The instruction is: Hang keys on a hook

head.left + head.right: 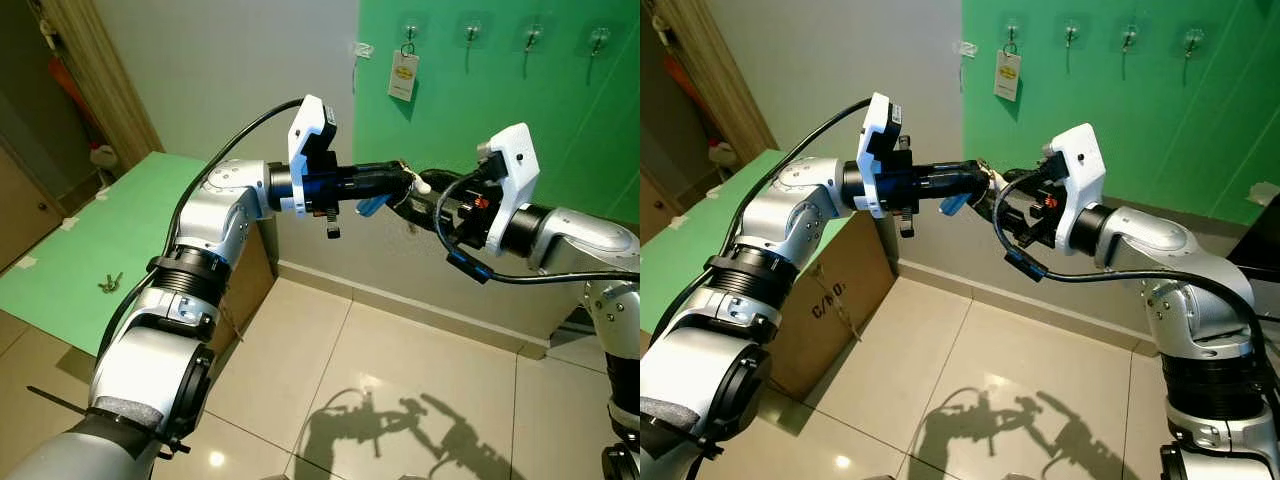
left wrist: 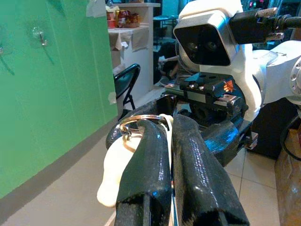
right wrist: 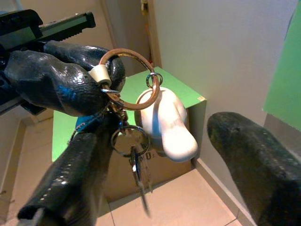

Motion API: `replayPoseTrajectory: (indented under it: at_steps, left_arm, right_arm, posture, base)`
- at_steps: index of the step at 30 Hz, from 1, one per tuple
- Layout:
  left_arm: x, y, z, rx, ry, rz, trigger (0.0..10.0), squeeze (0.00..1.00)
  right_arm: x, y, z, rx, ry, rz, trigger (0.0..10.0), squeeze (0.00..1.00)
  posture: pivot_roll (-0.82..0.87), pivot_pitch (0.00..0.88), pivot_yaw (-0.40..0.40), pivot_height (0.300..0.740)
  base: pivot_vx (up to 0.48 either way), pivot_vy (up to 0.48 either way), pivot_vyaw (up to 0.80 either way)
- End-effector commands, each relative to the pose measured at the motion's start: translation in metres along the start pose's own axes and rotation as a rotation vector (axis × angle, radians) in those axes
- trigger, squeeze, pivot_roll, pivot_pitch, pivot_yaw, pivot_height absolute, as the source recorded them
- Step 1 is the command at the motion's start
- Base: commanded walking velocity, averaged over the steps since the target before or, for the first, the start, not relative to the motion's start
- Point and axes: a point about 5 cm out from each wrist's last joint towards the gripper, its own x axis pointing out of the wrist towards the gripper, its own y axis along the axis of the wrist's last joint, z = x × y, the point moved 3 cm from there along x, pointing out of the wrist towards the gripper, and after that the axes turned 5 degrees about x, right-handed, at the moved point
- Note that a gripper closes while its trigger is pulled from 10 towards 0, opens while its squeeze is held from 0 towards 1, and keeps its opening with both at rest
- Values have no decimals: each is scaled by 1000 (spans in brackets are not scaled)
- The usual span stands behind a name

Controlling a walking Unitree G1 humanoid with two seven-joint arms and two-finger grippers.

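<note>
While the left gripper (image 2: 164, 141) pinches the keys (image 3: 141, 136) by their ring in mid-air, the right gripper (image 3: 155, 174) meets it, jaws wide apart around them. Handover underway; the hooks (image 1: 472, 32) on the green wall wait.

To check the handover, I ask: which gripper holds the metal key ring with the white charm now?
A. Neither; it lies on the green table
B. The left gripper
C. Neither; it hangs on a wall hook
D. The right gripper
B: the left gripper is shut on the metal key ring with the white charm, while the right gripper stands open around it.
</note>
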Motion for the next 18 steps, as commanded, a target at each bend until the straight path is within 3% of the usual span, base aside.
replayPoseTrajectory:
  at_steps: [1, 18]
  left_arm:
    - [0, 6, -1, 20, -18, -16, 0, 0]
    - [0, 6, 0, 18, -19, -18, 0, 0]
  right_arm:
    - [0, 12, -8, -29, 31, 51, 0, 0]
    - [4, 11, -9, -27, 30, 56, 0, 0]
  posture:
    - [-259, 0, 104, 740]
    - [-255, 0, 100, 740]
  base:
    - [0, 0, 0]
    - [0, 0, 0]
